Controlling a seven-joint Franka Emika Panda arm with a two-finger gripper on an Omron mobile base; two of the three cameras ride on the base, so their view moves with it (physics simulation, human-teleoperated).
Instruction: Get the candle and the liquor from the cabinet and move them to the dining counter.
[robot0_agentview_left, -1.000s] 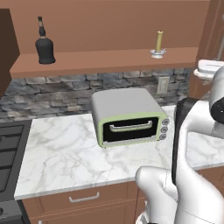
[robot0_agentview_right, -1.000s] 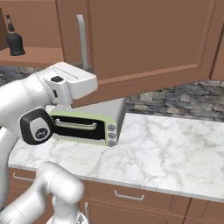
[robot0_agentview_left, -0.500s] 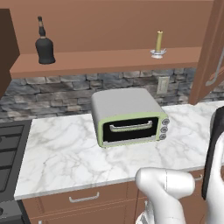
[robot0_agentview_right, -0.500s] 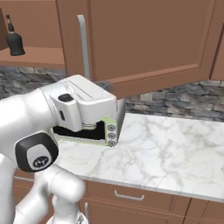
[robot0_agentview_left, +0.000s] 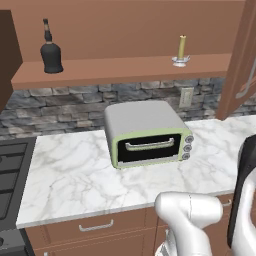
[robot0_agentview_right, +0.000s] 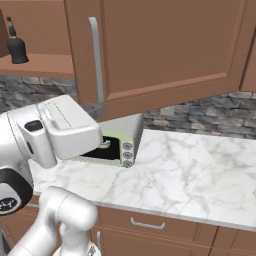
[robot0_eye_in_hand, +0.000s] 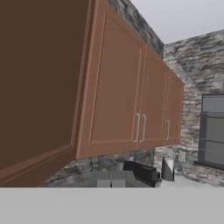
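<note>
grey rough stone backsplash (robot0_agentview_left: 65, 102) behind a white grey-veined marble worktop (robot0_agentview_left: 75, 175); brown wooden drawers (robot0_agentview_left: 95, 227) below, black stove (robot0_agentview_left: 10, 167) at left.

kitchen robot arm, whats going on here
The white arm is raised in front of the toaster oven on the marble worktop, beside the open cabinet door. Nothing has been picked up yet: the liquor and the candle both stand on the cabinet shelf, far apart. The hand view looks along a row of closed wall cabinets.

Open cabinet door (robot0_agentview_right: 165, 50) blocks the shelf (robot0_agentview_left: 120, 70) rightward.
</note>
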